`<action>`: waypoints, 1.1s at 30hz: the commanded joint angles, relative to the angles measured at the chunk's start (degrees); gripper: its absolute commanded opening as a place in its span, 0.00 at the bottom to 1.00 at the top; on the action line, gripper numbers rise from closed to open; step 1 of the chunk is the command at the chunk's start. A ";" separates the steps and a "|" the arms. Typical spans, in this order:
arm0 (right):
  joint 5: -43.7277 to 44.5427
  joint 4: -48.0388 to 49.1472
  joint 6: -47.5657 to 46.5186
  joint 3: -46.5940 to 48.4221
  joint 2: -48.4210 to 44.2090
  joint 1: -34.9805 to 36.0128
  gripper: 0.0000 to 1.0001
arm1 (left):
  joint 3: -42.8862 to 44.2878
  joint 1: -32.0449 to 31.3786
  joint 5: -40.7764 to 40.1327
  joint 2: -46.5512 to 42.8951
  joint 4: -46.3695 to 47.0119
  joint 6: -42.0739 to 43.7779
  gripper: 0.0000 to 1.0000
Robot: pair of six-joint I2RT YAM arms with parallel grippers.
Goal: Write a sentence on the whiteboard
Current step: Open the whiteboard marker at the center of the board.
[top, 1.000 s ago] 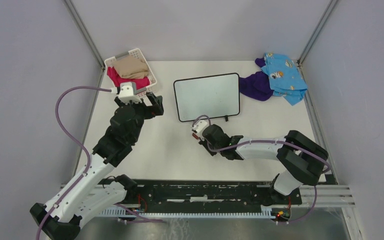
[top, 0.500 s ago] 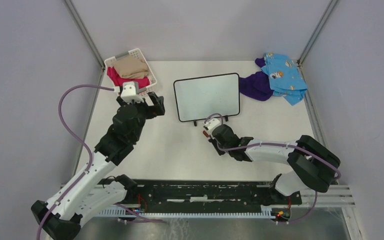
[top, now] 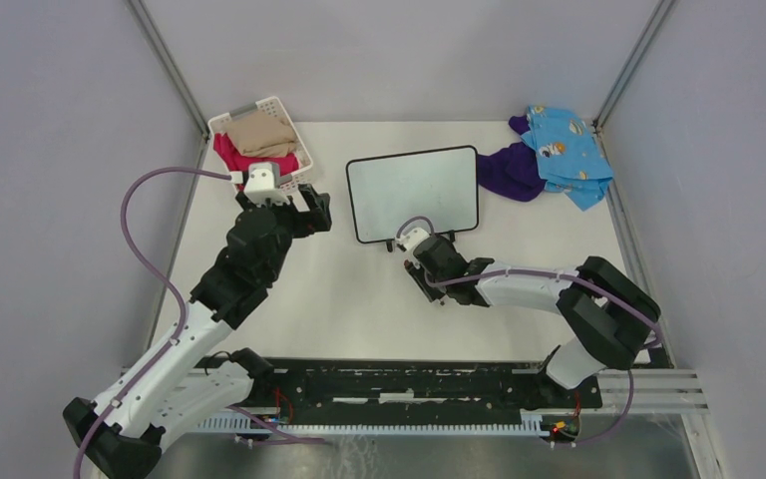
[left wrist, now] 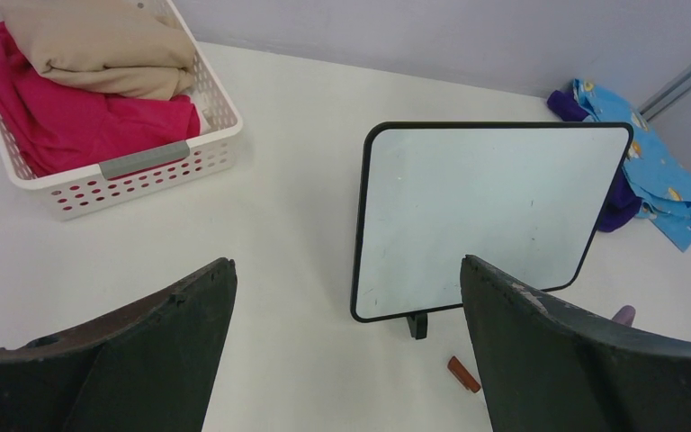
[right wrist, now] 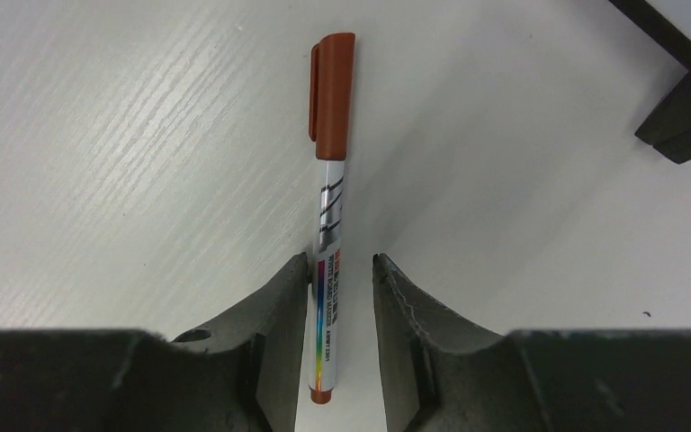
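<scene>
The whiteboard stands on its small black feet at the table's middle back; its face is blank, and it also shows in the left wrist view. No written sentence shows on it. A marker with a brown-red cap lies flat on the table just in front of the board's near edge. My right gripper is down over it, jaws narrowly open astride the barrel; the left finger touches it and a gap shows on the right. My left gripper is wide open and empty, left of the board.
A white basket with beige and pink cloth stands at the back left. Blue patterned cloth and purple cloth lie at the back right. A board foot is close to my right gripper.
My right gripper has moved right and toward the board's near edge, staying low over the table. My left gripper has drifted slightly right and stays open.
</scene>
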 commanded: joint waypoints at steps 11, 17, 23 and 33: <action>-4.29 -5.60 -3.04 2.70 7.34 -2.00 0.23 | 1.16 -0.17 0.59 -0.82 1.29 -0.16 1.00; -3.45 -4.14 -1.79 -0.42 3.94 -2.02 0.00 | 0.99 -0.23 1.03 -0.78 1.51 -0.15 1.00; -5.17 4.16 1.39 -7.84 -10.99 -2.02 0.00 | -1.00 -0.37 9.19 0.53 6.52 -0.35 1.00; -11.04 25.18 8.48 -24.65 -39.02 -2.02 0.00 | 2.63 -0.57 20.87 5.84 7.25 -7.84 1.00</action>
